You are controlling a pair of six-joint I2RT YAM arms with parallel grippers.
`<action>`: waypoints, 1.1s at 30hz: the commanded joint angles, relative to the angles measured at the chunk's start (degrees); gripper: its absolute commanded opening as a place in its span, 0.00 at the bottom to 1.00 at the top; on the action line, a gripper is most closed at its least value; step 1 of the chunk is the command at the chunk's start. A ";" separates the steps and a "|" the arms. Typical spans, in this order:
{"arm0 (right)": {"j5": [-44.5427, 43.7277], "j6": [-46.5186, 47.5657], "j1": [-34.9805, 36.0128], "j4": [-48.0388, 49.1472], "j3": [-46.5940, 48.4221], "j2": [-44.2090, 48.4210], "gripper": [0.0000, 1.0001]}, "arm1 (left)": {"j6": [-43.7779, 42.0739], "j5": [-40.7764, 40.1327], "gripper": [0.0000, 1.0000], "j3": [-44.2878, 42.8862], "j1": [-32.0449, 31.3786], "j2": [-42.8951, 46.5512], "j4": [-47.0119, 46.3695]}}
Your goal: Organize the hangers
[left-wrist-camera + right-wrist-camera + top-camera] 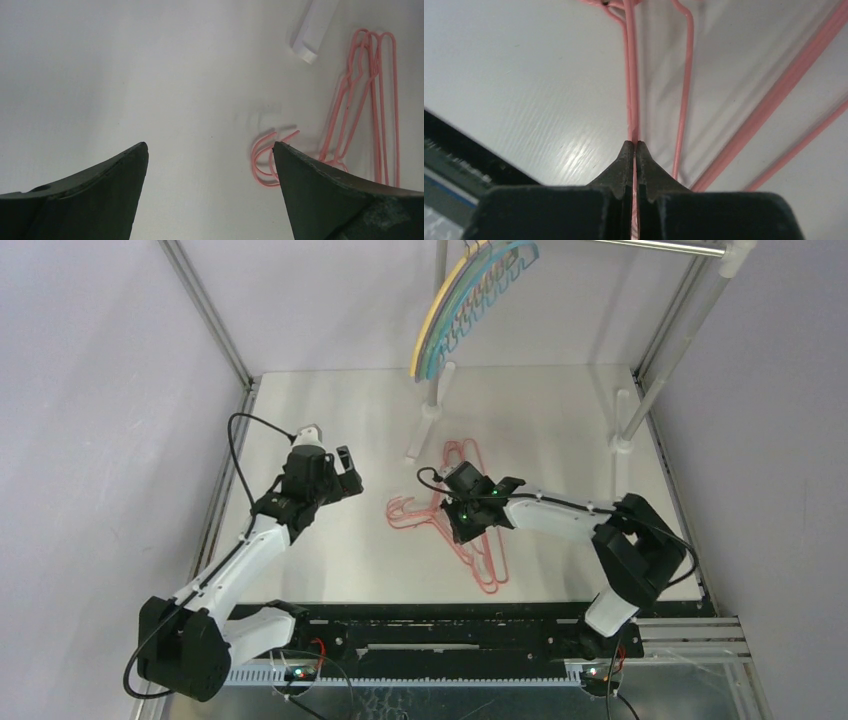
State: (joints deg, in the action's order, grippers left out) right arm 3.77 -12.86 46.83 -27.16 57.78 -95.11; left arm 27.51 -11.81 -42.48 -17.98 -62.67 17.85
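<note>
Several pink hangers (pixel 480 550) lie in a loose pile on the white table, their hooks (pixel 405 512) pointing left. My right gripper (pixel 462 523) sits over the pile and is shut on a thin pink hanger wire (pixel 631 90) that runs straight out from between its jaws. More pink wires (pixel 684 95) lie beside it. My left gripper (pixel 343 472) is open and empty above bare table, left of the pile; its view shows the pink hooks (pixel 265 162) by its right finger. Yellow, teal and blue hangers (pixel 470 300) hang from the rail at the back.
A silver rail (pixel 660 246) crosses the back right on slanted poles with white feet (pixel 622 443). A white pole foot (pixel 314 35) stands near the pile's far end. Metal frame bars (pixel 215 320) border the table. A black rail runs along the near edge.
</note>
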 commanded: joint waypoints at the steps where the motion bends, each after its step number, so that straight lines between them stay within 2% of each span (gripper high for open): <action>1: 5.07 0.40 -1.67 -1.62 1.03 9.42 0.00 | 0.27 -1.11 0.99 0.32 -0.12 2.15 -0.37; 6: 8.40 0.96 -3.37 -4.23 1.18 16.99 0.00 | 0.59 -1.28 1.00 -0.05 -0.10 2.52 -0.36; 13: 12.65 0.51 -7.43 -5.37 -0.29 17.91 0.00 | 1.21 -1.32 1.00 0.17 -0.11 4.26 0.16; 18: 16.76 0.31 -10.03 -2.12 -1.61 14.51 0.00 | 2.47 -0.51 1.00 1.54 -0.32 6.27 0.52; 33: 6.35 1.25 -4.33 1.52 -0.98 -0.52 0.00 | 3.00 -1.06 0.99 4.60 -0.57 9.10 1.36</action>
State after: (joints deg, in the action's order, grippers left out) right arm 14.06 -12.64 41.91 -28.56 56.16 -94.30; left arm 30.04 -12.27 -37.87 -18.26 -54.43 20.27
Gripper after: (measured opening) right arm 0.006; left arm 0.994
